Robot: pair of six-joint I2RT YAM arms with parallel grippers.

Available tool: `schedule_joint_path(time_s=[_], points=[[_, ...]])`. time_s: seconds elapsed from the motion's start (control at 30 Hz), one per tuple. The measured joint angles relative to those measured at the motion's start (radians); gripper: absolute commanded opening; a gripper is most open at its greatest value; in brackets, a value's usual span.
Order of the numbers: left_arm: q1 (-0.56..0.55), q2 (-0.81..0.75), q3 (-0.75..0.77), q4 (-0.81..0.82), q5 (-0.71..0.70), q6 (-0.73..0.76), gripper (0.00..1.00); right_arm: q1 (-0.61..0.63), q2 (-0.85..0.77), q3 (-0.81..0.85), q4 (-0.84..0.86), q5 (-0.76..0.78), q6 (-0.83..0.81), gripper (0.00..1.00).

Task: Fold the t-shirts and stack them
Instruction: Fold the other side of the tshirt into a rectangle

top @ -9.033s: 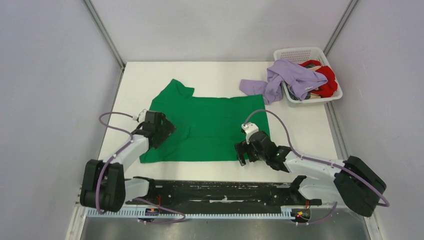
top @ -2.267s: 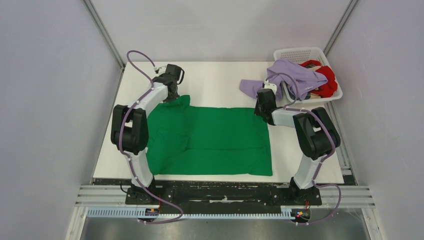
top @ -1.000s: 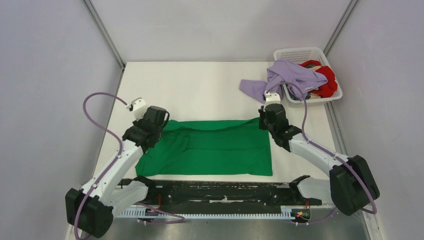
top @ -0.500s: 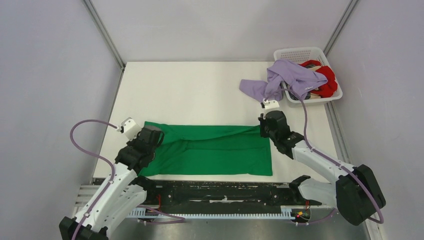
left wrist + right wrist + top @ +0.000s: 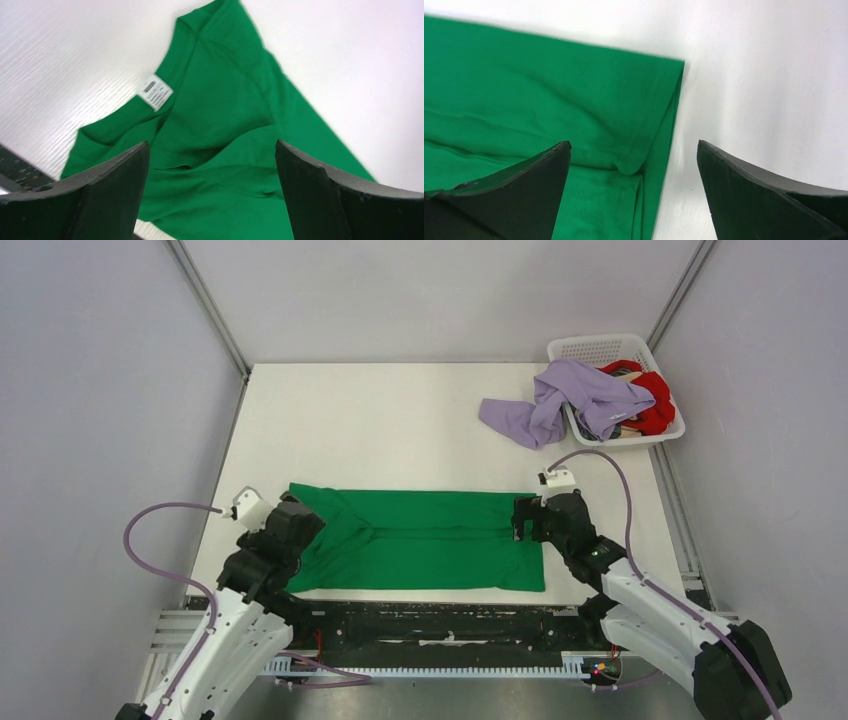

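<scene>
Overhead, the green t-shirt (image 5: 420, 540) lies as a long flat band across the near part of the bench (image 5: 400, 430), running left to right, with the left gripper (image 5: 300, 524) over its left end and the right gripper (image 5: 522, 520) at its right end. That view also takes in the lavender t-shirt (image 5: 560, 405) draped over the rim of the white basket (image 5: 600, 344) at the far right corner, part of it trailing onto the bench, and the red t-shirt (image 5: 655, 405) bunched inside the basket. Only the wrist cameras settle the jaws: on both arms they are spread wide with nothing between them, the cloth lying below. The left wrist view alone shows the neckline with its white label (image 5: 156, 92) and rumpled cloth toward the near-left corner. The right wrist view alone shows the doubled layers at the shirt's right edge, the top layer's corner square with a soft fold beneath it. Nine seconds back the shirt lay much deeper front to back, a sleeve sticking out to the far left; half a second ago both grippers were slightly farther out along its far edge, and they have since drawn back toward the bases
</scene>
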Motion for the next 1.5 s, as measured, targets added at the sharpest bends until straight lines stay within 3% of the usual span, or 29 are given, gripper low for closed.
schedule_joint_path(time_s=[0.17, 0.33, 0.5, 0.73, 1.0, 1.27, 1.5], points=[[0.000, 0.092, 0.030, 0.153, 0.074, 0.053, 1.00, 0.000, -0.126, 0.000, 0.045, 0.021, 0.019, 0.98], [0.000, 0.399, 0.069, 0.343, 0.200, 0.114, 1.00, 0.000, -0.132, -0.005, 0.116, 0.023, 0.034, 0.98], [0.000, 0.698, 0.155, 0.429, 0.236, 0.148, 1.00, 0.000, -0.084, -0.019, 0.155, -0.016, 0.046, 0.98], [0.000, 0.832, 0.151, 0.513, 0.283, 0.154, 1.00, 0.001, -0.053, -0.042, 0.192, -0.049, 0.050, 0.98], [0.000, 0.819, 0.100, 0.564, 0.382, 0.169, 1.00, 0.003, -0.050, -0.045, 0.206, -0.064, 0.051, 0.98], [-0.023, 0.503, -0.044, 0.500, 0.578, 0.196, 1.00, 0.003, -0.065, -0.061, 0.212, -0.065, 0.048, 0.98], [-0.141, 0.397, -0.050, 0.389, 0.732, 0.208, 1.00, 0.003, -0.076, -0.063, 0.206, -0.070, 0.031, 0.98]])
